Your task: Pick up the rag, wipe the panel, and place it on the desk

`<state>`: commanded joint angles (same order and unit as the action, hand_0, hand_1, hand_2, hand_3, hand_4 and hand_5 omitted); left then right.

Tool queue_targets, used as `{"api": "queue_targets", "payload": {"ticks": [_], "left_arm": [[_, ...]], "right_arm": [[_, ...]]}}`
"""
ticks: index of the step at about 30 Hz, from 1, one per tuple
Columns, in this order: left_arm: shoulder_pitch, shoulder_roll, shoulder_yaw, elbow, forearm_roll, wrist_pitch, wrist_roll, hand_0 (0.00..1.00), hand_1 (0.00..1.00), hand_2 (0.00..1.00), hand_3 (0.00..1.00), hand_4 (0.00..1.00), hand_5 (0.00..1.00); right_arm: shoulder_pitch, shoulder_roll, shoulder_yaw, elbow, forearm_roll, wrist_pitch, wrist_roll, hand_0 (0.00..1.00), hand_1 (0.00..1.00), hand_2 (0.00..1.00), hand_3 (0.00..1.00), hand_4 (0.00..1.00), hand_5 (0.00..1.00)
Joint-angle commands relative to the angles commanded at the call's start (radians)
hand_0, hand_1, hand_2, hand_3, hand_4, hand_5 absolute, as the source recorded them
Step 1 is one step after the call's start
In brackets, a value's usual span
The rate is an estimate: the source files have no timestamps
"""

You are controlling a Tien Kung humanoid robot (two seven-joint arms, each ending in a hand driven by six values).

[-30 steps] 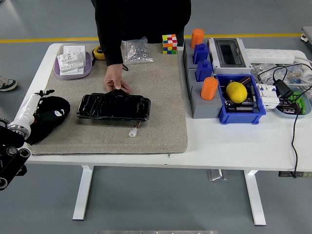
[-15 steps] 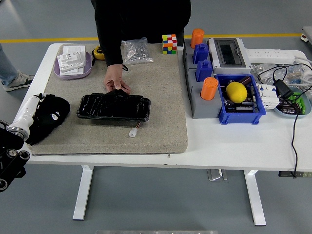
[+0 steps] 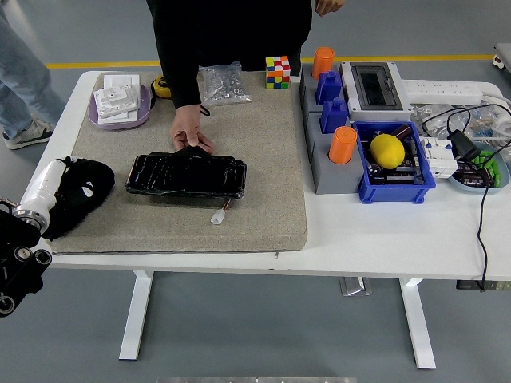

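The black rag [image 3: 83, 190] with a small white mark lies bunched at the left edge of the grey mat [image 3: 263, 191]. My left hand [image 3: 70, 185] is buried in it, fingers closed around the cloth, with the white forearm running down to the lower left. The glossy black panel [image 3: 186, 175] lies flat on the mat to the right of the rag, a small gap between them. A person at the far side presses a hand [image 3: 190, 138] on the panel's far edge. A white connector [image 3: 217, 216] on a short wire sits in front of the panel. My right arm is out of view.
Behind the rag stands a purple tray [image 3: 120, 114] of white parts, then a bag of screws [image 3: 223, 84] and a colour cube [image 3: 277, 71]. Right of the mat are grey holders with orange and blue pieces [image 3: 330, 120], a blue bin [image 3: 395, 185] with a yellow ball, and cables [image 3: 481, 199].
My left hand with the rag has drawn slightly left and toward me. The person's hand and the panel stay put. A second person's legs have come in at the top left.
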<state>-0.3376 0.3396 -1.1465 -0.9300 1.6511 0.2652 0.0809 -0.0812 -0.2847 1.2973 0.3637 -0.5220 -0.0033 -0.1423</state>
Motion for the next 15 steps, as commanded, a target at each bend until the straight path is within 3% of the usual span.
{"api": "queue_targets", "payload": {"ticks": [2, 3, 14, 15], "left_arm": [[0.000, 0.000, 0.002, 0.002, 0.001, 0.007, 0.000, 0.396, 0.539, 0.824, 0.667, 0.133, 0.002], [0.000, 0.000, 0.003, 0.004, 0.004, 0.008, 0.002, 0.396, 0.470, 0.785, 0.615, 0.064, 0.002], [-0.001, -0.001, 0.007, 0.003, 0.023, 0.035, 0.004, 0.404, 0.429, 0.752, 0.576, 0.013, 0.002], [-0.002, -0.001, 0.005, 0.003, 0.024, 0.043, 0.003, 0.414, 0.330, 0.696, 0.469, 0.002, 0.002]], "right_arm": [[0.000, 0.000, 0.001, 0.000, 0.000, -0.002, 0.001, 0.716, 0.597, 0.682, 0.616, 0.998, 0.584], [0.000, 0.000, 0.000, 0.001, 0.001, -0.003, 0.002, 0.715, 0.595, 0.682, 0.617, 0.998, 0.585], [0.001, -0.002, 0.001, 0.000, 0.006, -0.007, 0.005, 0.714, 0.595, 0.682, 0.620, 0.998, 0.589], [0.001, -0.001, 0.001, 0.000, 0.007, -0.008, 0.005, 0.706, 0.594, 0.681, 0.621, 0.998, 0.591]]}}
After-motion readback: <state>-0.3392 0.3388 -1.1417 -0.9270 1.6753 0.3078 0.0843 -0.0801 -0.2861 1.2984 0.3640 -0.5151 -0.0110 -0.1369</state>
